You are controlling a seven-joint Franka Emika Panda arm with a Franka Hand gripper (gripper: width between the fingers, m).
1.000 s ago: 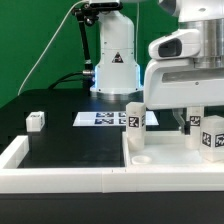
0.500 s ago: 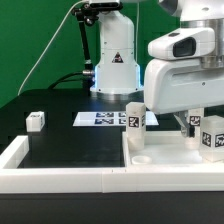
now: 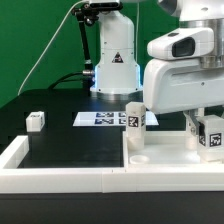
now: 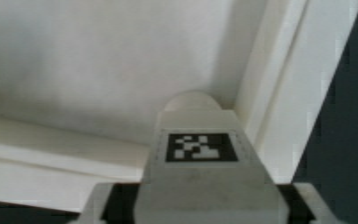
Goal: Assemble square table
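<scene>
The white square table slab lies at the exterior view's lower right. On it a tagged white leg stands upright, and an empty round leg hole is in front of that. At the far right the arm's white hand hangs over another tagged leg. In the wrist view that leg fills the space inside my gripper, both fingers pressing its sides, above the slab. The fingertips themselves are hidden in the exterior view.
The marker board lies behind the slab, in front of the white robot base. A small white block sits on the black table at the exterior view's left. A low white border wall runs along the front.
The fingers have come together onto the tagged leg at the exterior view's right. That leg still shows in the same place under the hand.
</scene>
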